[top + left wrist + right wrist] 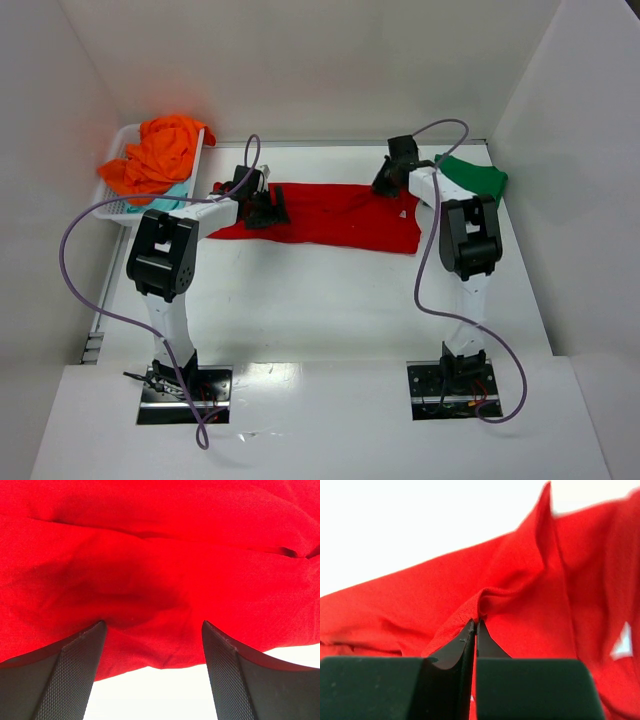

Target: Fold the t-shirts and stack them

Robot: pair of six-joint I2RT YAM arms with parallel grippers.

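- The red shirt (330, 215) lies spread across the far middle of the counter (320, 300). Its long side runs left to right, and creases and shallow folds mark its surface.
- The right hand (388, 180) sits over the far right part of the red shirt.
- In the right wrist view, the right hand (476, 622) has its tips pressed together on a raised ridge of the red shirt (520, 590). The cloth peaks at the tips and slopes away on both sides.
- The left hand (268, 208) sits over the left part of the red shirt.
- In the left wrist view, the left hand (153, 625) stands wide and is not closed on the cloth. Both fingers (75, 670) are low over the red shirt (160, 555). The shirt's edge runs between them, with bare counter past it. Whether the fingers touch the cloth cannot be told.
- The green shirt (475, 175) lies folded at the far right of the counter, just beyond the right arm. The arm covers the gap to the red shirt, so contact between the two cannot be told.
- The orange shirt (165, 150) is heaped in the basket (112, 208) and spills over its rim.
- The teal shirt (172, 195) shows under the orange shirt, at the near right side of the heap.
- The basket stands at the far left of the counter, near the red shirt's left end.
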